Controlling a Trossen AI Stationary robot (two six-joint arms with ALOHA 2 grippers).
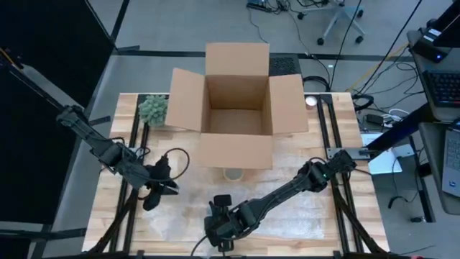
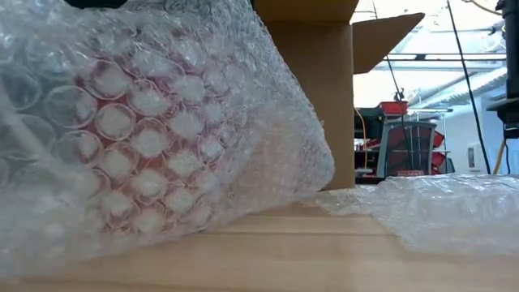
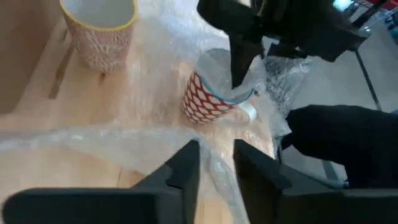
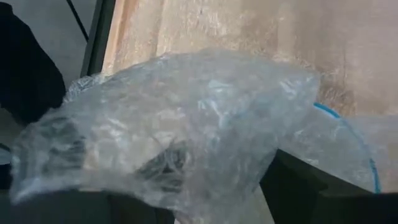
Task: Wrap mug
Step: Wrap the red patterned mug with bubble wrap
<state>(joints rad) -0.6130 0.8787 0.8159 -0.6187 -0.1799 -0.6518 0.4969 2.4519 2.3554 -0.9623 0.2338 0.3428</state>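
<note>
Wooden surface with an open cardboard box at the far middle, flaps spread. A small green plant stands just beside the box's left flap.

The red-and-white patterned mug with a blue rim sits near the front edge of the surface, standing upright, with bubble wrap draped over and around it. From the low camera the wrap fills most of the frame, the red pattern showing through the bubbles; more wrap lies flat on the wood to the right.

A second mug, yellow-rimmed with a fine orange pattern, stands upright close in front of the box, apart from the wrapped one.

Right tool is low at the front edge, over the red mug. Its wrist camera shows a bunched fold of wrap lying across its fingers and the mug's blue rim beside them; whether the fingers are closed on the wrap cannot be told.

Left tool hovers at front left, aimed toward the mug, with its fingers narrowly parted and nothing gripped; a sheet of wrap lies beneath it.
</note>
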